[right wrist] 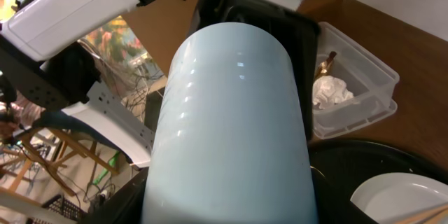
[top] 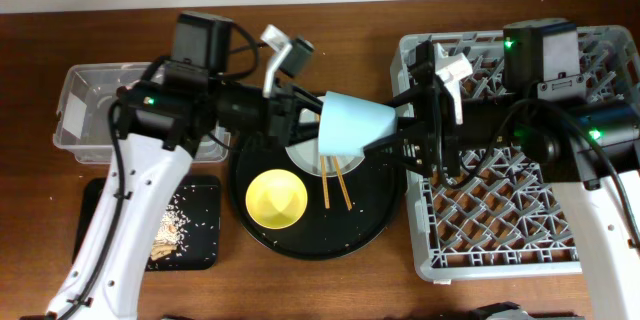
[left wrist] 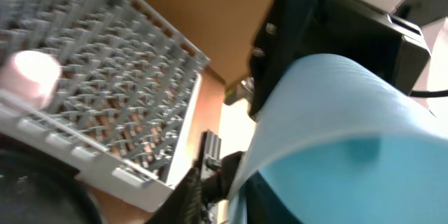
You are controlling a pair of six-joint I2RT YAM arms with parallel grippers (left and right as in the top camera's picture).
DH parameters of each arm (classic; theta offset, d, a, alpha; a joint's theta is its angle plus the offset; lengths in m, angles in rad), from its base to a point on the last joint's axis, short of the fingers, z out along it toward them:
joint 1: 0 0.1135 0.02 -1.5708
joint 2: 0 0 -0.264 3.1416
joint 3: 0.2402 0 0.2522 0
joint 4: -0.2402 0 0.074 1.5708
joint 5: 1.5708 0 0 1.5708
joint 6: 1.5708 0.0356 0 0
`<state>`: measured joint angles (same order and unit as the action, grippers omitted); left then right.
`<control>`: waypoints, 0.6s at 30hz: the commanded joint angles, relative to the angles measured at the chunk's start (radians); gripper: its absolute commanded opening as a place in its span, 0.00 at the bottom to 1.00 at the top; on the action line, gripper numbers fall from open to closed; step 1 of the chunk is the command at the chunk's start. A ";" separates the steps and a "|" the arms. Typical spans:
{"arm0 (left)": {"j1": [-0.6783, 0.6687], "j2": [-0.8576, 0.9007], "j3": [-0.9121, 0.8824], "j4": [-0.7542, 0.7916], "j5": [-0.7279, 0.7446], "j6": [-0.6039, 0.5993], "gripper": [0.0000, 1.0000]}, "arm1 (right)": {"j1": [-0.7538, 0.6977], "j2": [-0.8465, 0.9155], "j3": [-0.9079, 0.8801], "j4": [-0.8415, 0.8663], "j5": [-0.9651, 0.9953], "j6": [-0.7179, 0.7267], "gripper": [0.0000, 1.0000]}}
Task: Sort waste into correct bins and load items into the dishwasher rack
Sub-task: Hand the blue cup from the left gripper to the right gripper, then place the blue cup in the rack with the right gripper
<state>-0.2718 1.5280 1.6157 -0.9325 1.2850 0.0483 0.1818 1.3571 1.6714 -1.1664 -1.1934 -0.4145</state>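
Note:
The blue cup (top: 355, 125) lies sideways in the air above the round black tray (top: 375, 222). My left gripper (top: 312, 120) is opening at its rim wall (left wrist: 336, 112). My right gripper (top: 402, 128) grips its narrow end, one finger on each side (right wrist: 231, 147). The yellow bowl (top: 277, 198), pale plate (top: 303, 153) and chopsticks (top: 335, 186) lie on the round tray. The pink cup (left wrist: 28, 77) sits in the grey rack (top: 500, 235). The clear tub (top: 85, 85) holds the white tissue (right wrist: 332, 91) and the gold wrapper (right wrist: 326, 63). Food scraps (top: 172, 226) lie in the shallow black tray (top: 205, 225).
The rack (left wrist: 119, 91) fills the right side of the table, with my right arm lying across its upper part. The tub and the shallow tray stand at the left, under and beside my left arm. Brown tabletop (top: 330, 290) shows along the front.

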 commanded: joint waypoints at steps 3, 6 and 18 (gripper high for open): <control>0.144 0.000 -0.005 -0.005 -0.037 0.009 0.29 | -0.053 -0.004 0.016 -0.027 0.047 0.069 0.49; 0.177 0.000 -0.005 -0.049 -0.093 0.009 0.28 | -0.059 -0.004 0.016 -0.091 0.513 0.245 0.46; 0.175 0.000 -0.005 -0.173 -0.494 0.009 0.30 | -0.059 0.046 -0.090 -0.359 1.128 0.487 0.45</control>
<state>-0.1005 1.5280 1.6138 -1.0920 0.8692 0.0490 0.1268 1.3785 1.6463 -1.5261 -0.1085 0.0536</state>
